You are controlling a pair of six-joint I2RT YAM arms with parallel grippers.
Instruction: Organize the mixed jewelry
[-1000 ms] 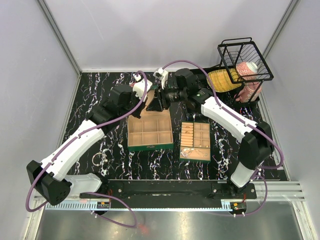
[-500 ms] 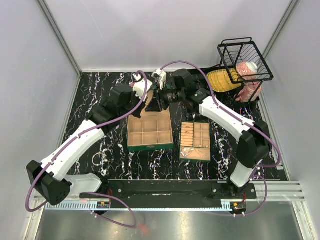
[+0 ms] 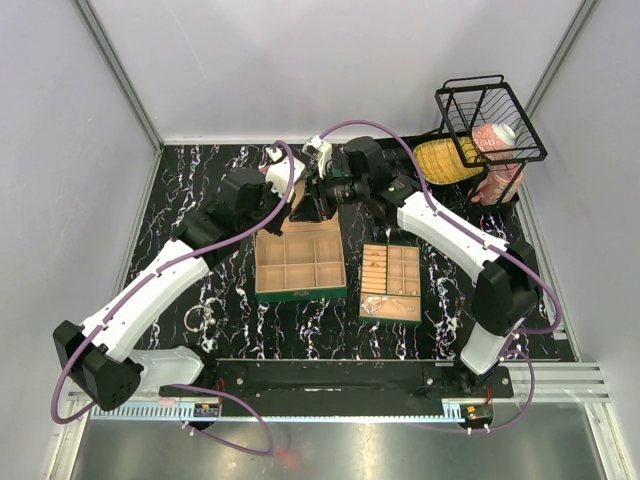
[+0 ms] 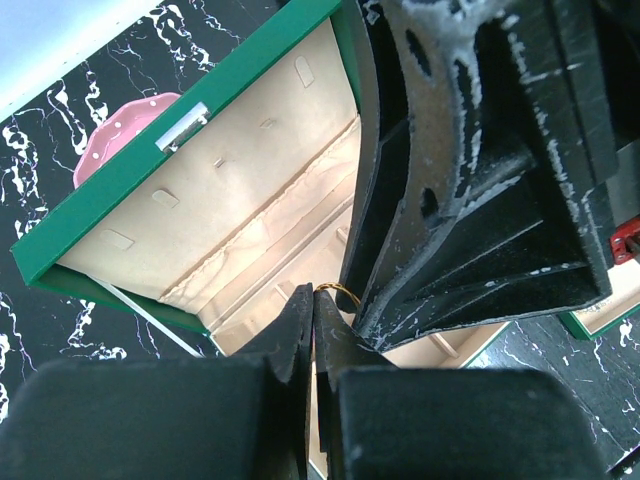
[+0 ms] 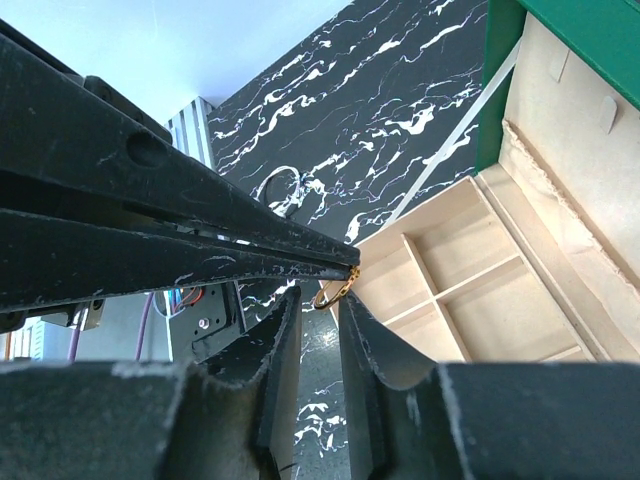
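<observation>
My left gripper (image 4: 313,300) is shut on a small gold ring (image 4: 341,290) pinched at its fingertips, above the back of the open green box (image 3: 300,292). In the right wrist view the ring (image 5: 334,290) hangs from the left fingertips (image 5: 340,262). It sits in the narrow gap of my right gripper (image 5: 316,303), whose jaws stand slightly apart around it. In the top view both grippers meet over the box lid (image 3: 308,206). A thin silver bangle (image 3: 197,320) lies on the table at the left. Silvery chains (image 3: 385,306) lie in the small tan tray (image 3: 414,283).
The green box's lid (image 4: 150,180) stands open toward the back, with a pink object (image 4: 100,150) behind it. A black wire basket (image 3: 490,118) with a yellow item (image 3: 440,160) and a pink-white item stands at the back right. The table is black marble.
The right gripper has shifted slightly left, closer onto the left fingertips. The left arm has hardly moved.
</observation>
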